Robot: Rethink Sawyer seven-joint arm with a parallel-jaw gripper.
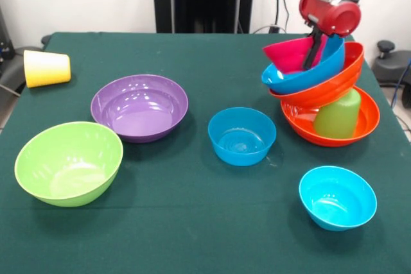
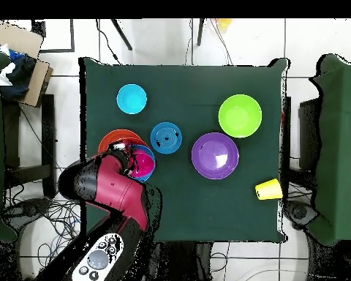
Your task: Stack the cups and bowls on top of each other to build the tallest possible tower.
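Note:
The tower [image 1: 321,91] leans at the right of the front view. Its base is an orange bowl [image 1: 359,126] holding an upturned light green cup [image 1: 338,115]. A tilted second orange bowl [image 1: 334,85] rests on the cup, then a blue bowl [image 1: 302,76], with the pink bowl [image 1: 288,54] on top. My gripper [image 1: 311,61] comes down from above and looks shut on the pink bowl's right rim. In the overhead view the arm covers most of the tower; pink bowl [image 2: 142,164] and orange bowl [image 2: 114,137] show beside the gripper [image 2: 129,156]. A yellow cup [image 1: 46,67] lies on its side far left.
Loose on the green cloth stand a purple bowl [image 1: 139,107], a lime green bowl [image 1: 69,163], a blue bowl [image 1: 241,135] and a small cyan bowl [image 1: 337,197]. Overhead they show as purple bowl [image 2: 215,155], lime bowl [image 2: 240,115], blue bowl [image 2: 166,137], cyan bowl [image 2: 131,99] and yellow cup [image 2: 268,190].

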